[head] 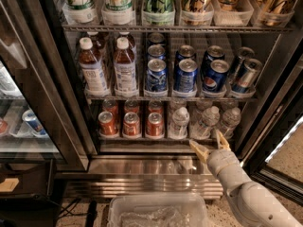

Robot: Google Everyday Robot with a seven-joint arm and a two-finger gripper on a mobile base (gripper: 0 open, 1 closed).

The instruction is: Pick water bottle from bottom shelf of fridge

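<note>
Spread wide and empty, the gripper (207, 140) hangs just outside the front edge of the fridge's (49, 79) bottom shelf (142, 139), below the water bottle (208, 121) standing toward the shelf's right end, red cans (131, 123) further left.

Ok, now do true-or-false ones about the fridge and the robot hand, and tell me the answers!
1. The gripper holds a water bottle. False: its jaws are open and empty, just in front of the bottom shelf, below the bottles.
2. Three red cans stand left of the water bottles. True.
3. The blue cans sit on the bottom shelf. False: they are one shelf higher.
4. The brown bottles have white caps. True.
</note>
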